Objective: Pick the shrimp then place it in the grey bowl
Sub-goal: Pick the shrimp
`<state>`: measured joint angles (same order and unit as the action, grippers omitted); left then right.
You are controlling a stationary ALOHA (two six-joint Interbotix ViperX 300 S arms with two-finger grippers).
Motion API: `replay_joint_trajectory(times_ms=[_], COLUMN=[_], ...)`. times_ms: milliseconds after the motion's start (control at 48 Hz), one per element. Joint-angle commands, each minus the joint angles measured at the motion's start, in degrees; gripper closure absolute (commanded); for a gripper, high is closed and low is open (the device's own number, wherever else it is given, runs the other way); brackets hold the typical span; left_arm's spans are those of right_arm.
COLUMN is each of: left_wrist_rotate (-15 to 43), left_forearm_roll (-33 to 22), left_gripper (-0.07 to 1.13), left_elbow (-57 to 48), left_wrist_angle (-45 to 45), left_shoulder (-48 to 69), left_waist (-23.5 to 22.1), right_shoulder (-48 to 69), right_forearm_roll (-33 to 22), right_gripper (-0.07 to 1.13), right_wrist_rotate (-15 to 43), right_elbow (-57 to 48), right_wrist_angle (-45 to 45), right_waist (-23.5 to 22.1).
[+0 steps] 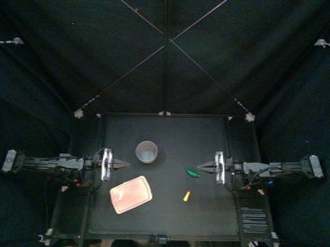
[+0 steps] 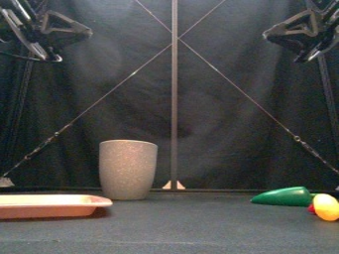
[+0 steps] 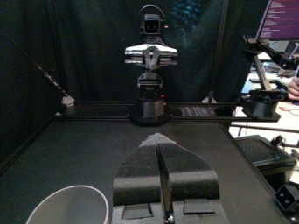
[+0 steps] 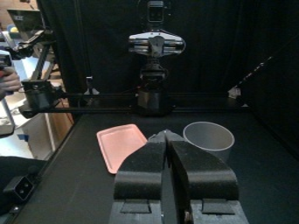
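Note:
The tall grey speckled cup (image 1: 146,150) stands upright at the table's middle back, also seen in the front view (image 2: 129,169). A small yellow and red toy (image 1: 186,196), which may be the shrimp, lies right of centre near the front (image 2: 326,207). My left gripper (image 1: 116,164) rests at the left side, shut and holding nothing (image 3: 158,140), with the cup (image 3: 70,206) just beside it. My right gripper (image 1: 210,167) rests at the right side, shut and holding nothing (image 4: 170,136). Both are well apart from the toy.
A flat pink tray (image 1: 131,195) lies front left of the cup (image 2: 47,205) and shows in the right wrist view (image 4: 121,144). A green toy (image 1: 196,172) lies close to the right gripper (image 2: 284,196).

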<state>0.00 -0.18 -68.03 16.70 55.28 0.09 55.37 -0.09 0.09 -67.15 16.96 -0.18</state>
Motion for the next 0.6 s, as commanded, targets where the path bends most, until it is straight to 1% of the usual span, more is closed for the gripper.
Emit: replay_joint_trajectory(times_ms=[21, 62, 188, 292, 375, 458, 604], left_wrist_rotate=[-0.1, -0.1, 0.1, 0.4, 0.3, 0.2, 0.1], left_forearm_roll=[0.0, -0.1, -0.3, -0.1, -0.2, -0.3, -0.3], left_gripper=[1.07, 1.08, 1.07, 1.06, 1.06, 1.06, 1.06], left_elbow=[0.0, -0.4, -1.1, -1.6, -1.7, -1.8, -1.8], left_wrist_angle=[0.0, 0.0, 0.0, 0.0, 0.0, 0.0, 0.2], left_shoulder=[-0.7, -0.8, -0.8, -0.8, -0.8, -0.8, -0.8], left_waist=[0.4, 0.4, 0.5, 1.0, 1.8, 2.5, 2.9], right_shoulder=[-2.1, -3.2, -8.2, -13.3, -17.6, -21.7, -26.1], right_forearm_roll=[0.2, 0.3, -0.2, -0.5, -0.8, 0.1, 3.9], right_gripper=[1.0, 0.99, 0.97, 0.91, 0.83, 0.69, 0.47], right_wrist_rotate=[0.4, 0.4, 0.9, 0.8, 0.9, 1.1, 1.3], right_elbow=[-0.3, -0.7, -1.1, -0.8, -0.4, 0.8, 3.2], right_wrist_angle=[-0.2, -0.9, -4.0, -5.4, -5.5, -5.2, -3.1], right_waist=[0.7, 1.1, 3.0, 4.7, 5.8, 6.9, 9.3])
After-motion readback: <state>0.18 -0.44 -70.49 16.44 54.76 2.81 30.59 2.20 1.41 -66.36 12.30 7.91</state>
